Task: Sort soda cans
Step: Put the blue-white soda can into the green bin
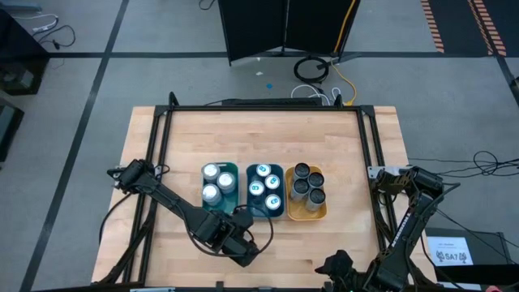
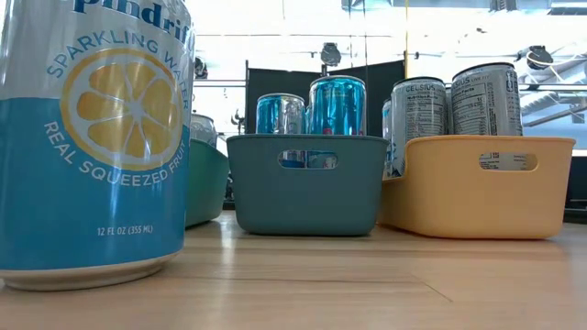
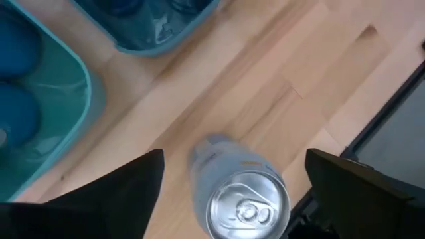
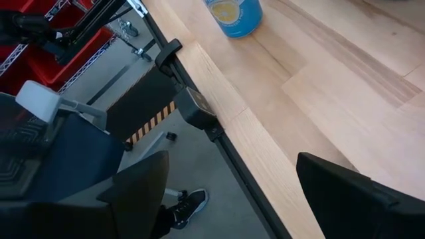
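Left arm reached from the table's left side toward the near edge, with the left gripper (image 1: pixel 243 243) well above the wood just in front of the trays. Its jaws were apart above a single upright can (image 3: pixel 240 192) standing on the table (image 1: pixel 340 154); gaps showed on both sides, so no clamp. That can had a silver top and a blue-and-white body with a lemon print, and it stood closest to the low camera.

Right arm sat folded at the table's right near corner, right gripper (image 4: pixel 229 199) hanging over the near edge rail with floor below it. Jaws apart, nothing between them.

Three trays sat in a row mid-table, touching or nearly so: green tray (image 1: pixel 233 169) left, teal tray (image 1: pixel 280 212) middle, orange tray (image 1: pixel 293 212) right.

Counts from the overhead view:
- green tray: 3 cans with plain silver tops
- teal tray: 4 cans with blue-marked tops
- orange tray: 4 cans with dark grey tops
- loose on the table: 1 can

Open wood lay behind the trays up to the far frame bar, and wide strips either side. The near strip was narrow, and the left gripper and loose can filled only part of it.
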Robot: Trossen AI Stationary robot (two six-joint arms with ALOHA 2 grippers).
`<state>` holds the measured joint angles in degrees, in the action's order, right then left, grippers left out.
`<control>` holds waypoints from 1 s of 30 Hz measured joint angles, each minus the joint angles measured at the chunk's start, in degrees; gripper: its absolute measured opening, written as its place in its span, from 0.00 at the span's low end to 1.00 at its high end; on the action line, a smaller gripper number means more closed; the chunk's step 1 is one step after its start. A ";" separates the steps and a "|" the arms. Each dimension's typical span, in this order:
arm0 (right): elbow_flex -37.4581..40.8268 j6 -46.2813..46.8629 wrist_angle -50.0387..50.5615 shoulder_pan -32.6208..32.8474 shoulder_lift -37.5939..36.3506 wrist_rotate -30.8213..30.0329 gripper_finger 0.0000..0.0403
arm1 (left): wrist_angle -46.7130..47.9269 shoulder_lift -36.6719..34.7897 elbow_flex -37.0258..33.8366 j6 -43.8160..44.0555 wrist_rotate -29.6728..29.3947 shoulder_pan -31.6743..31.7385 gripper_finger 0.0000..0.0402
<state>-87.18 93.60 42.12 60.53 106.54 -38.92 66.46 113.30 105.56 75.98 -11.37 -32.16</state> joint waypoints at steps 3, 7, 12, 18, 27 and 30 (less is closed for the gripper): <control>0.00 -0.03 -0.09 0.02 0.00 -0.02 0.80 | -0.05 0.00 0.00 -0.15 0.39 0.00 0.98; 0.00 -0.24 -0.10 0.02 0.00 -0.02 0.80 | -0.33 0.02 0.00 0.05 2.44 -0.11 0.99; 0.00 -1.26 -0.19 0.00 0.00 -0.02 0.80 | -0.53 0.04 0.00 -0.09 2.57 -0.22 1.00; 0.00 -1.31 -0.19 0.00 0.00 -0.02 0.80 | -0.06 0.04 0.00 -0.37 2.10 -0.22 1.00; 0.00 -1.33 -0.86 0.00 0.00 -0.02 0.80 | -1.56 0.13 -1.07 0.12 1.72 -1.02 1.00; 0.00 -1.44 -0.84 0.00 0.00 -0.02 0.80 | -1.50 0.13 -1.07 0.12 1.72 -1.15 1.00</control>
<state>-87.18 92.16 41.28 60.53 106.54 -38.94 64.96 113.43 104.49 76.09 -9.65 -33.31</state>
